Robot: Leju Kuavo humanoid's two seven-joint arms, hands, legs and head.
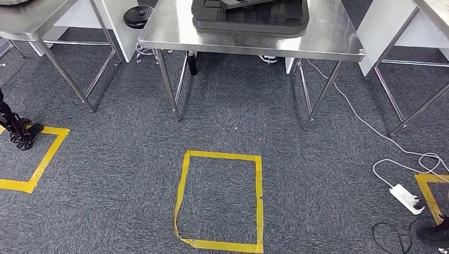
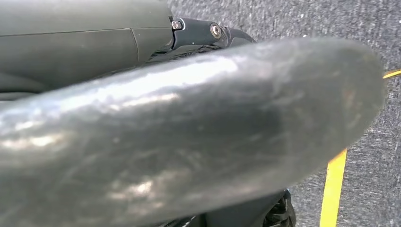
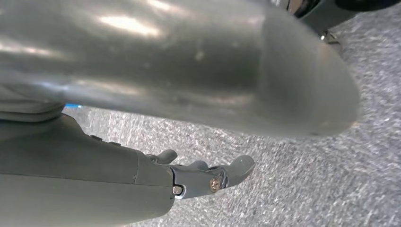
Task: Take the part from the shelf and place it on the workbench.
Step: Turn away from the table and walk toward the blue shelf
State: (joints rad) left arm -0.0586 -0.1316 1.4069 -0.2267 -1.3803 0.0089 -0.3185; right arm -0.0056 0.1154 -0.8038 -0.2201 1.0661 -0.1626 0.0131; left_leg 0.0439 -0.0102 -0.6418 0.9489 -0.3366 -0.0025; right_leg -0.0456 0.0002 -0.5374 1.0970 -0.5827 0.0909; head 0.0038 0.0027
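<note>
Head view looks down on grey carpet with a yellow tape square [image 1: 219, 201] marked on it at 6 o'clock. Beyond it at 12 o'clock stands a stainless steel workbench [image 1: 174, 32] carrying a black moulded tray [image 1: 249, 21] with a dark part lying across its top edge. A second steel table [image 1: 32, 21] sits at 10 o'clock and a white power strip [image 1: 406, 198] with its cable at 4 o'clock.

A black object stands at 9 o'clock in another taped box; the left hand is out of the head view, and whether it is closed or spread I cannot tell. The left wrist view is mostly blurred grey thumb. The right hand [image 3: 198, 175] points its fingers out straight and a little apart over the carpet, holding nothing.

No shelf is in sight, so the part to be fetched cannot be located. My reading is that the robot is in a walking or positioning step. The next move likely calls for turning toward the shelf and raising a hand to grasp.
</note>
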